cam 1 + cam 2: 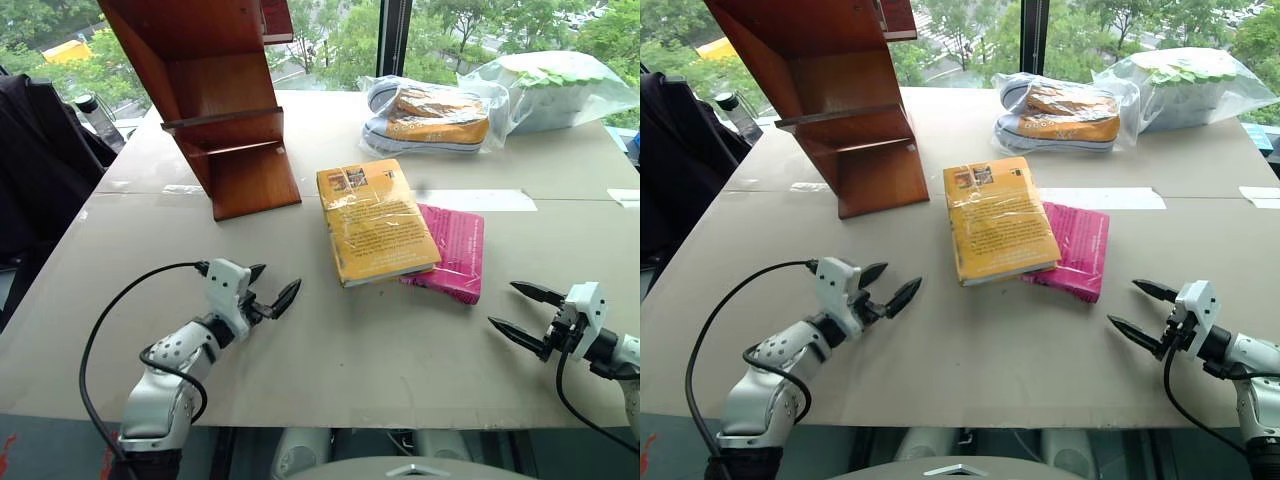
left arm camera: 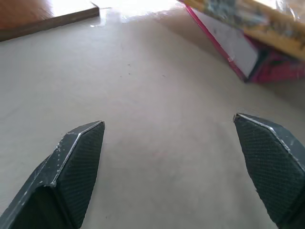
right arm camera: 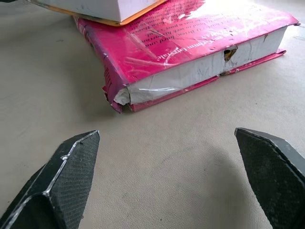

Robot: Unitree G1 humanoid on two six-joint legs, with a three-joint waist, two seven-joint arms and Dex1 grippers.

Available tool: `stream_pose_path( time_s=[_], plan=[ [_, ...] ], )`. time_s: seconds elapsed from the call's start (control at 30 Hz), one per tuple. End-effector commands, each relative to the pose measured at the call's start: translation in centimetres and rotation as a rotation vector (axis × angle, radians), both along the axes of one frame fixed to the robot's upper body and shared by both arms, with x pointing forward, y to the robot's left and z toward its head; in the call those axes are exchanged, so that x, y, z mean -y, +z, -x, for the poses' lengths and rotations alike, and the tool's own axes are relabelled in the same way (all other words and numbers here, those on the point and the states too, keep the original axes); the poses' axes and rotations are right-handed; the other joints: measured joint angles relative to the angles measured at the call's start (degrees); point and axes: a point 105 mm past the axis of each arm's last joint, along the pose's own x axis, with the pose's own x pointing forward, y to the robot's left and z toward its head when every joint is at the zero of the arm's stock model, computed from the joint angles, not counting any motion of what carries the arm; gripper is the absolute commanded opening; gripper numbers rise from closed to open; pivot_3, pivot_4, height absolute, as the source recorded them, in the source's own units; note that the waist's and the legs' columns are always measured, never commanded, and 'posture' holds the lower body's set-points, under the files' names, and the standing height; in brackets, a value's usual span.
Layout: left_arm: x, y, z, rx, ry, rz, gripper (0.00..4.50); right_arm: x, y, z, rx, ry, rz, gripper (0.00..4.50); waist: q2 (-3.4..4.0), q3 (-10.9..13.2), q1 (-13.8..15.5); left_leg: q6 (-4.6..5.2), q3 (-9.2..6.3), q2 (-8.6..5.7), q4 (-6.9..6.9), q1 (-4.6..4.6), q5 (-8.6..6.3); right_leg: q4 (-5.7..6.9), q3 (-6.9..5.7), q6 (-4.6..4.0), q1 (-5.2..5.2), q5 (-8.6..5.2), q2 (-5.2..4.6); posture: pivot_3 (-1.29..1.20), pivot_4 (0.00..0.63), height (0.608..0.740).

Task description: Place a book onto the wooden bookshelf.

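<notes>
The left claw (image 1: 272, 290) hovers low over the pale grey counter (image 1: 330, 350) with its two black fingers spread wide and nothing between them; the right claw (image 1: 518, 310) is likewise wide and empty at the counter's other side, pointing inward toward the books. Between them lies the thick yellow-orange paperback in glossy plastic wrap (image 1: 375, 220), flat, cover up, its right edge resting on the thinner pink book (image 1: 455, 250) so that it sits slightly tilted. The tall reddish-brown wooden bookshelf (image 1: 215, 105) stands beyond the left claw, near the yellow book but apart from it. At the far edge rest an orange sneaker in a clear bag (image 1: 430, 118) and a second clear bag of pale green and white things (image 1: 555, 88). The likeliest trouble is the wrap: slick film could let the fingers slide off the yellow book. A book this thick, lying flat, also offers little edge to pinch. Because it overlaps the pink book, a grab from the right might catch both or drag the pink one along. A hasty lift toward the shelves could knock the slanted side panel.
</notes>
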Motion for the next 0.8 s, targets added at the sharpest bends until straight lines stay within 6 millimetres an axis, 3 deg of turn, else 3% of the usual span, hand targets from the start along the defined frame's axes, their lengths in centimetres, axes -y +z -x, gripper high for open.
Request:
stream_pose_path(
  time_s=[0.03,0.3,0.43,0.6,0.7,0.8],
  plan=[
    [1.9,1.3,-1.1,-0.115,-0.083,0.235,4.46,-0.9,2.9,0.2,0.066,0.045,-0.022,4.50,-0.05,0.03,-0.02,0.00,-0.02,0.00,0.05,0.00,0.00,0.03,0.00,0.01,0.00,0.00,0.02,0.00,0.150,0.693],
    [6.6,2.6,-3.4,-0.368,-0.295,0.620,4.46,-4.0,8.0,0.9,0.088,0.163,-0.115,4.50,-0.34,0.20,-0.22,0.00,-0.15,-0.09,0.27,0.02,0.01,0.21,-0.02,0.02,0.10,0.00,0.16,0.00,0.150,0.693],
    [7.3,0.6,-4.9,-0.505,-0.253,0.719,4.46,-5.9,9.2,1.5,0.092,0.210,-0.145,4.50,-0.43,0.24,-0.11,0.00,-0.21,-0.14,0.28,0.02,0.01,0.20,-0.06,0.02,0.13,0.00,0.20,0.00,0.150,0.693],
    [7.8,0.5,-5.8,-0.564,-0.267,0.860,4.46,-6.9,10.7,1.9,0.110,0.203,-0.194,4.50,-0.38,0.20,0.18,0.00,-0.28,-0.15,0.35,0.12,0.01,0.21,-0.09,0.02,0.29,0.00,0.11,0.00,0.150,0.693],
    [8.0,0.7,-5.9,-0.576,-0.285,0.878,3.62,-7.1,11.0,2.1,0.107,0.199,-0.204,4.50,-0.39,0.20,0.09,-0.01,-0.27,-0.17,0.49,0.08,0.01,0.25,-0.14,0.07,0.30,0.03,-0.05,0.00,0.150,0.693],
    [8.3,1.1,-5.8,-0.577,-0.315,0.898,2.09,-7.5,11.3,2.2,0.104,0.203,-0.210,4.50,-0.40,0.21,-0.08,-0.01,-0.23,-0.16,0.64,0.04,0.01,0.25,-0.09,0.09,0.31,0.05,-0.08,0.00,0.150,0.693]
  ],
)
